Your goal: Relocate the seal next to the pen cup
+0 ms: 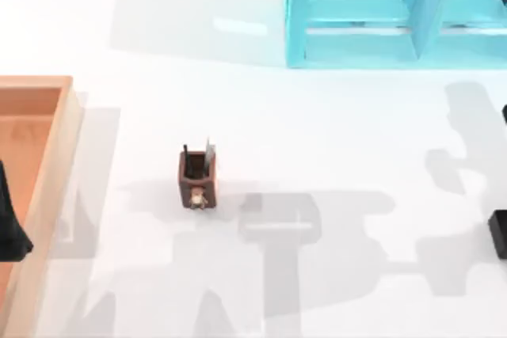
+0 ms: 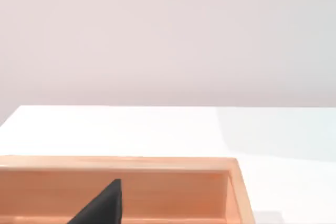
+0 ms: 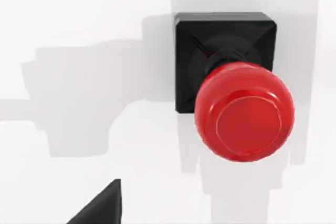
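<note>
Top view: the pen cup (image 1: 196, 179), a brown square holder with dark pens and a grey piece standing out of it and a small tan ornament on its near side, stands upright on the white table (image 1: 333, 140), left of centre and apart from everything else. A wooden tray (image 1: 55, 164) lies along the table's left edge, and a turquoise shelf unit (image 1: 372, 13) stands at the far edge, right of centre. The left arm (image 1: 12, 227) appears as a dark shape over the tray at the left border; the right arm (image 1: 499, 231) appears as dark parts at the right border. Left wrist view: the tray's rim (image 2: 118, 163) and inner wall lie below the camera, with bare table and a pale wall beyond; a dark fingertip (image 2: 105, 205) of the left gripper juts in at the frame's edge, and whether this claw is open or closed cannot be told. Right wrist view: the seal (image 3: 239, 98), black square base with a glossy red knob, stands upright on the table directly beneath the camera; one dark fingertip (image 3: 102, 205) of the right gripper shows well apart from the seal, touching nothing, and its opening cannot be told
</note>
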Controlling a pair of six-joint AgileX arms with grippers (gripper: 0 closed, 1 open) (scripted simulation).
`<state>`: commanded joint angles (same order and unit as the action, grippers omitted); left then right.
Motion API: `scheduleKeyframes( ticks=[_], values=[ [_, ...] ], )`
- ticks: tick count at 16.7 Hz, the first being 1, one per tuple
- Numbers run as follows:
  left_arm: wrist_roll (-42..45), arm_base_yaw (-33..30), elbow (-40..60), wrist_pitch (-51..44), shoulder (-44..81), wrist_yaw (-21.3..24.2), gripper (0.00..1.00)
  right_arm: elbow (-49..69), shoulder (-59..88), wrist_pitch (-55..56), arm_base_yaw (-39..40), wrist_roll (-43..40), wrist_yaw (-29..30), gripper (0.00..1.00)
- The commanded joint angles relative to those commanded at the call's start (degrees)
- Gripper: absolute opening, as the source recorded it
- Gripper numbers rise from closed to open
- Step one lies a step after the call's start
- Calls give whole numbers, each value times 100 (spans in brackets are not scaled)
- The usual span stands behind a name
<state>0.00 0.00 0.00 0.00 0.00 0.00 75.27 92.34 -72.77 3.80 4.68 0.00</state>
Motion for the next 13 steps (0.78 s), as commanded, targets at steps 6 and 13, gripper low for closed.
scheduleKeyframes(
  ticks=[6, 13],
  values=[
    [0, 0, 0, 0, 0, 0, 100, -741, 226, 961, 30, 5, 0, 100],
    [0, 0, 0, 0, 0, 0, 100, -1717, 584, 2286, 53, 36, 0, 100]
  ],
)
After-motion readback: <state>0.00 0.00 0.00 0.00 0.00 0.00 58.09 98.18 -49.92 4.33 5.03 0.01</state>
